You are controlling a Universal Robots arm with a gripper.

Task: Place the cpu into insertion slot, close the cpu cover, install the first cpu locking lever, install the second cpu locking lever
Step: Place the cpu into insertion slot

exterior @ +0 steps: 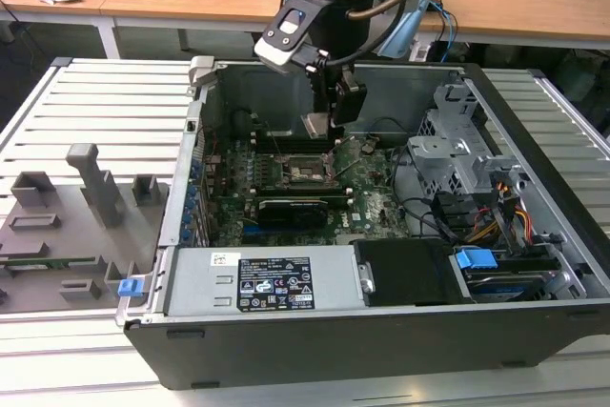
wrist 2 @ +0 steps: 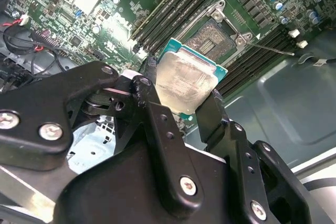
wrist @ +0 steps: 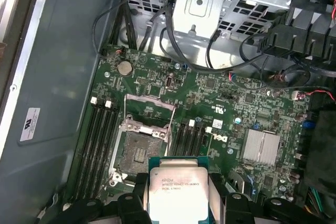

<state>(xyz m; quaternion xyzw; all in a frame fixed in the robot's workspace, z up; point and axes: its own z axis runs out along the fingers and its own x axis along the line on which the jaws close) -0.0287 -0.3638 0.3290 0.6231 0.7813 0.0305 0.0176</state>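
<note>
Claw (wrist 2: 184,92) grips cpu (wrist 2: 190,77) — nr insertion slot (wrist 2: 212,38)

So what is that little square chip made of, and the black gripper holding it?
The cpu has a dull silver-grey top, likely metal with a smudged matte sheen, over a green board rim. The gripper looks like matte black plastic or coated metal, with shiny screws, seemingly steel.
</note>
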